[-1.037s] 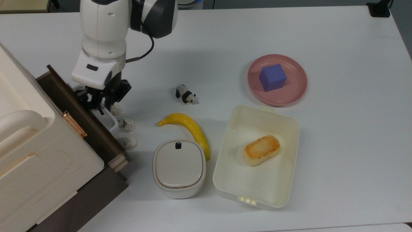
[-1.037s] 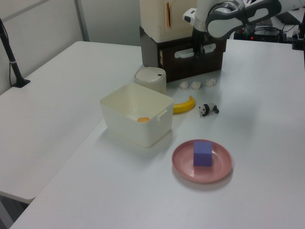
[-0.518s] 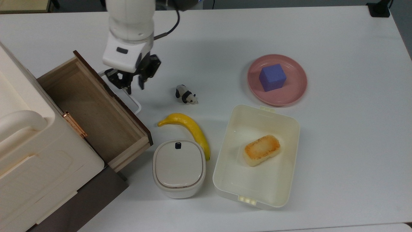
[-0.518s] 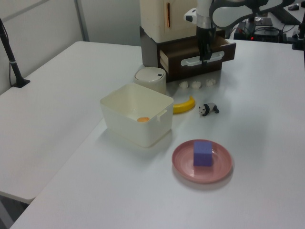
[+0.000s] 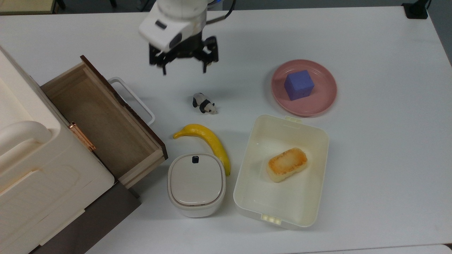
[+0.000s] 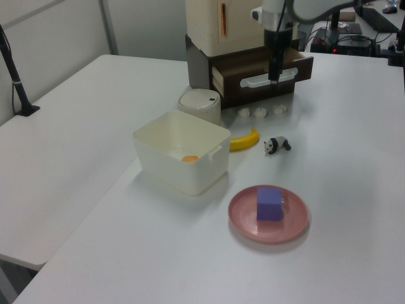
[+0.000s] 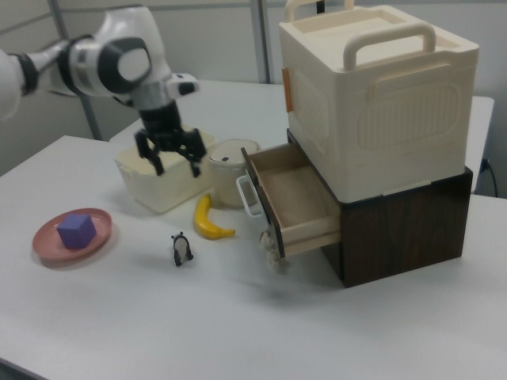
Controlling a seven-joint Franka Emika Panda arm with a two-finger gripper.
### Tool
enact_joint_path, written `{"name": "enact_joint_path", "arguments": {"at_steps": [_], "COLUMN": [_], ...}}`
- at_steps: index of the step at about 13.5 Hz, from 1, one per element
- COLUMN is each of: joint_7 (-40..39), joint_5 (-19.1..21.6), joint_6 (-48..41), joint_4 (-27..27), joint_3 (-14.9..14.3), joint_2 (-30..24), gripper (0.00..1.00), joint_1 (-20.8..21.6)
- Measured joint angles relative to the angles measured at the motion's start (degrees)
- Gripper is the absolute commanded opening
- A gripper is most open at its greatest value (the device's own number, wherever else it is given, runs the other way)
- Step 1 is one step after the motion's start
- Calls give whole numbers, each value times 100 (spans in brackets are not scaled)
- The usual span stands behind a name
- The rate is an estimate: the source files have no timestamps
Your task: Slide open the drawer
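Drawer (image 5: 102, 120) sticks far out of the dark cabinet, its long front facing the worktop. Up and right of the drawer in the top view hangs the hand (image 5: 183, 63), fingers spread wide, holding nothing.

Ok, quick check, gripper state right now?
Gripper: open, holding nothing, raised above the table away from the drawer, which is pulled out.
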Motion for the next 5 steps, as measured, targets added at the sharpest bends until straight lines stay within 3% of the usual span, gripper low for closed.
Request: {"name": "enact_joint_path", "arguments": {"at_steps": [2,5], "joint_7": [368,633], "joint_5": [-1,4], "joint_6": [-446,-841], "joint_4": [4,-11], "joint_3": [772,996], "joint_2": [-348,-699], "gripper": [100,100], "joint_1": [-722,-1182]}}
